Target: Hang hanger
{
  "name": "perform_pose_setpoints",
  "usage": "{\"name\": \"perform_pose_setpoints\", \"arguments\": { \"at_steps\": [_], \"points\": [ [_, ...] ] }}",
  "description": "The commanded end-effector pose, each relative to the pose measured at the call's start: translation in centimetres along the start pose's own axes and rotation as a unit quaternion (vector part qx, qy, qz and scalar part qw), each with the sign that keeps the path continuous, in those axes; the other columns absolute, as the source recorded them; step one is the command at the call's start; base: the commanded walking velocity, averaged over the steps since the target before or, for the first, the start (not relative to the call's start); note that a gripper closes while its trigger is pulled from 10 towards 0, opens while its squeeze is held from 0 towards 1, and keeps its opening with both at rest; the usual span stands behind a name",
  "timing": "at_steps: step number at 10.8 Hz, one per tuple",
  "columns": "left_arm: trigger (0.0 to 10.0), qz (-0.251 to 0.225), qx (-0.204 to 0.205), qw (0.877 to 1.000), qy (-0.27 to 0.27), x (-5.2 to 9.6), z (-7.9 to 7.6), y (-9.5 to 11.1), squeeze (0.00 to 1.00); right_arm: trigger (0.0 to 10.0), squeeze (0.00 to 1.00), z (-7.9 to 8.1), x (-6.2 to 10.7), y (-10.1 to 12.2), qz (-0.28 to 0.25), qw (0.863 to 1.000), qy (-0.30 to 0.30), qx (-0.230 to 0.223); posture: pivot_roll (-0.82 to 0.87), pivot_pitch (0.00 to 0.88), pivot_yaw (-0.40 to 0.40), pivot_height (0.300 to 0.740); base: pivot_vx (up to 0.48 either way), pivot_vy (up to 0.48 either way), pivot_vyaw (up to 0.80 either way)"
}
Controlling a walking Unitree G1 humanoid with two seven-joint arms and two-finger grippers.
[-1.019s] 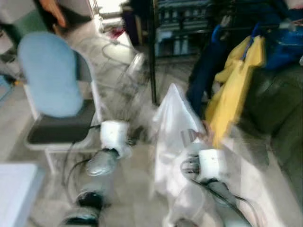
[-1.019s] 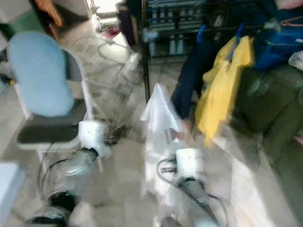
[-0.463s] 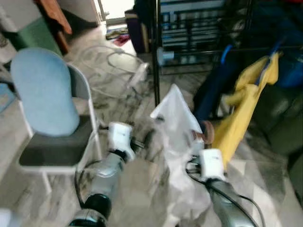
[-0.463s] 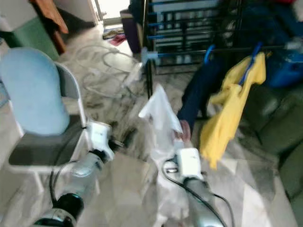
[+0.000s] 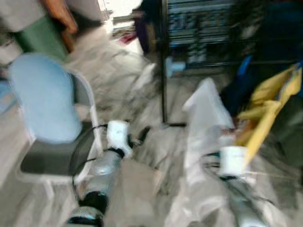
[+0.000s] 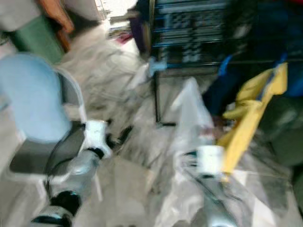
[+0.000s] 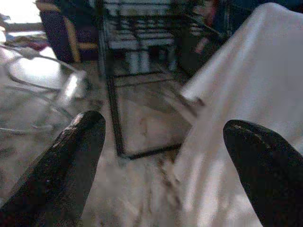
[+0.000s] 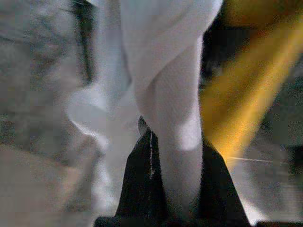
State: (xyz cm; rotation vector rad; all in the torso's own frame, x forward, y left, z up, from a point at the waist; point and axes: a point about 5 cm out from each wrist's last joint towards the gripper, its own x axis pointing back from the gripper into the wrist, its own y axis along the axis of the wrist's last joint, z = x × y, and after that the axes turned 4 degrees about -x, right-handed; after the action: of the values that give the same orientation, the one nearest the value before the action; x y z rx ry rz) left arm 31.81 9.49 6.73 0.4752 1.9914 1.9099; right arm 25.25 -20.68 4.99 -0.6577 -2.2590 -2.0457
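My head views are blurred. My right gripper (image 8: 173, 189) is clenched on the white garment (image 5: 204, 118), which rises at centre right of the frame, near the black rack (image 5: 164, 71) and beside a yellow garment (image 5: 270, 109) hanging at right. My left gripper (image 7: 161, 156) is spread wide, holding nothing, low at centre left beside the blue chair (image 5: 45, 97). I cannot make out a hanger

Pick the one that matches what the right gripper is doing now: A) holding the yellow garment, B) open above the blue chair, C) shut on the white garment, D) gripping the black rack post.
C: in the right wrist view the right gripper has its black fingers closed around a fold of the white garment.
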Motion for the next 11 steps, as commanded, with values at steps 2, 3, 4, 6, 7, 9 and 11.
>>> {"name": "perform_pose_setpoints", "arguments": {
  "at_steps": [2, 3, 4, 6, 7, 9, 11],
  "points": [
    [10.0, 0.016, 0.002, 1.000, 0.012, 0.5, 0.8, -0.5, 0.00, 10.0, 0.00, -1.1, 0.0, 0.3, -0.001, 0.999, -0.043, -0.020, -0.23, 0.111, 0.103, 0.740, 0.000, 0.000, 0.00],
    [10.0, 0.020, 0.003, 1.000, 0.015, 0.3, 0.8, -0.5, 0.00, 10.0, 0.00, -1.1, 0.1, 0.8, -0.012, 0.999, -0.050, -0.011, -0.23, 0.108, 0.104, 0.740, 0.000, 0.000, 0.00],
    [10.0, 0.020, 0.000, 1.000, 0.016, 0.3, 0.8, -0.5, 0.00, 10.0, 0.00, -0.2, 0.0, 1.1, -0.016, 0.999, -0.031, -0.007, -0.23, 0.108, 0.104, 0.740, 0.000, 0.000, 0.00],
    [10.0, 0.015, -0.005, 1.000, 0.014, 0.4, 0.8, -0.5, 0.00, 10.0, 0.00, 1.5, -0.1, 1.8, -0.024, 0.999, 0.021, -0.017, -0.23, 0.108, 0.099, 0.740, 0.000, 0.000, 0.00],
    [10.0, 0.011, -0.004, 1.000, 0.013, 0.5, 0.8, -0.4, 0.00, 10.0, 0.00, 2.8, -0.1, 2.4, -0.030, 0.998, 0.060, -0.021, -0.23, 0.108, 0.099, 0.740, 0.255, 0.000, 0.00],
    [10.0, 0.009, -0.005, 1.000, 0.012, 0.5, 0.8, -0.4, 0.00, 10.0, 0.00, 4.4, -0.3, 3.6, -0.035, 0.992, 0.118, -0.031, -0.22, 0.108, 0.093, 0.740, 0.377, 0.000, 0.00],
    [10.0, 0.010, -0.005, 1.000, 0.010, 0.6, 0.7, -0.5, 0.00, 10.0, 0.00, 4.5, -0.5, 3.8, -0.032, 0.990, 0.131, -0.031, -0.21, 0.105, 0.087, 0.740, 0.420, 0.000, 0.00]
  ]
}}
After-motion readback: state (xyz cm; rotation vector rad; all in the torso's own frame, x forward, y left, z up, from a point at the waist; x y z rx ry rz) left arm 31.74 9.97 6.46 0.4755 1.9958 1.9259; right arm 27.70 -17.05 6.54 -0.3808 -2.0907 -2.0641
